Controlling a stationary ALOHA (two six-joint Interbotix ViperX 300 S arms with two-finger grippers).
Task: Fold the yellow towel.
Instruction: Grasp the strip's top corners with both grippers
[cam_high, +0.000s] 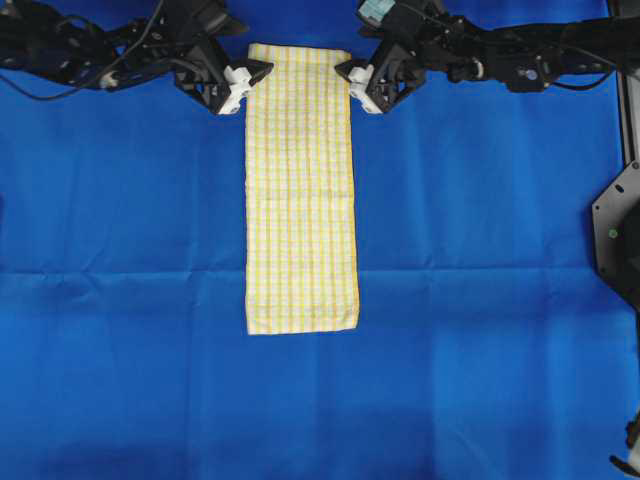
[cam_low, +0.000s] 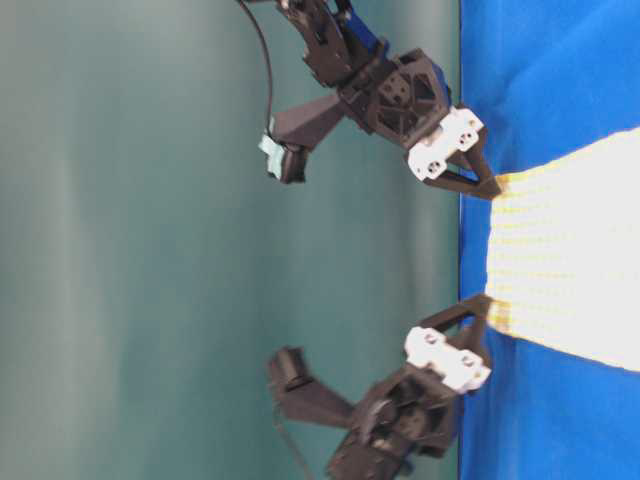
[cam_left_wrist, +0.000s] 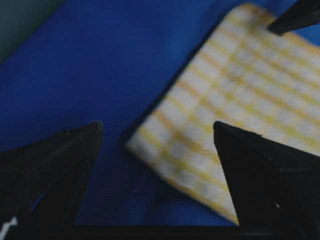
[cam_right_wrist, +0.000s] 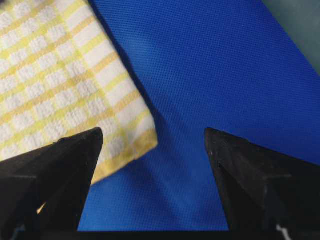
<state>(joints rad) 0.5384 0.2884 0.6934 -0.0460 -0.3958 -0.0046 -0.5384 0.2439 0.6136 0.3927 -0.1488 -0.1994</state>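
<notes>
The yellow towel (cam_high: 301, 190) lies flat on the blue cloth as a long narrow folded strip running from the far edge toward the middle. My left gripper (cam_high: 248, 90) stands open at the towel's far left corner. My right gripper (cam_high: 358, 90) stands open at the far right corner. In the left wrist view the towel (cam_left_wrist: 240, 100) has its corner between the spread jaws of the left gripper (cam_left_wrist: 157, 125), untouched. In the right wrist view the towel (cam_right_wrist: 50, 75) has its corner beside one finger of the right gripper (cam_right_wrist: 152, 131). From table level, the right gripper (cam_low: 487, 160) and left gripper (cam_low: 487, 335) flank the towel's end.
A large blue cloth (cam_high: 480, 300) covers the table, with a shallow crease line across it near the towel's near end. A black mount (cam_high: 620, 235) stands at the right edge. Both black arms stretch along the far edge.
</notes>
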